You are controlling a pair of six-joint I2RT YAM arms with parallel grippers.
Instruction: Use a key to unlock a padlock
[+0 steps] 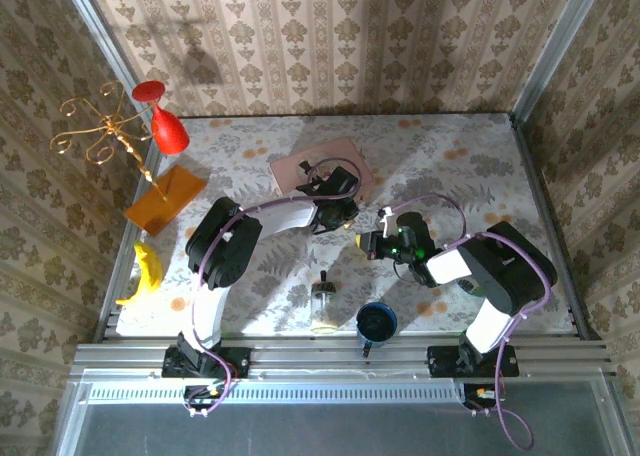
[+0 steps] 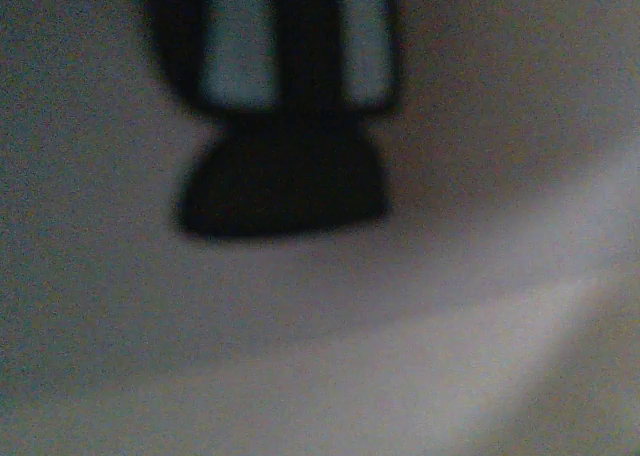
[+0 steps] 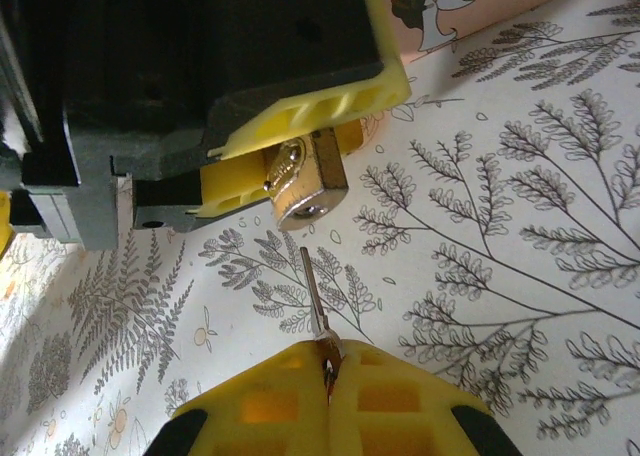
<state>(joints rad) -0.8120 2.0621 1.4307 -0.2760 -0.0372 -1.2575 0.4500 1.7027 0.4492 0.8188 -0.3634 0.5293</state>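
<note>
Status: mid-task, pre-insertion.

- Left tool [image 3: 290,151] is clamped on the padlock [image 3: 305,188]. The brass body sits between its yellow fingers [image 3: 330,101], held just above the fern-print counter [image 3: 520,226], with the lower face turned toward the key.
- Right tool [image 3: 328,361] is closed on the key [image 3: 314,294], pinching the head. The blade sticks out and points up at the padlock.
- There is a gap between key tip and padlock body, no contact. The blade looks roughly in line with the lock's bottom face, maybe slightly off-axis.
- In the top view both tools meet mid-counter, left tool [image 1: 343,216] and right tool [image 1: 366,244] nearly nose to nose, just in front of the pink box [image 1: 310,164].
- The shackle is mostly hidden between the left fingers, so I can't tell whether it's seated. I assume it's locked.
- Left wrist view is too blurred to use.

Done: both parts picked up and presented to each other.
Left: fine-align tip to keyway, insert, turn, confirm the shackle pops.
Risk: thin blade, small keyway. Slight angular error means the tip skates off the brass.
</note>
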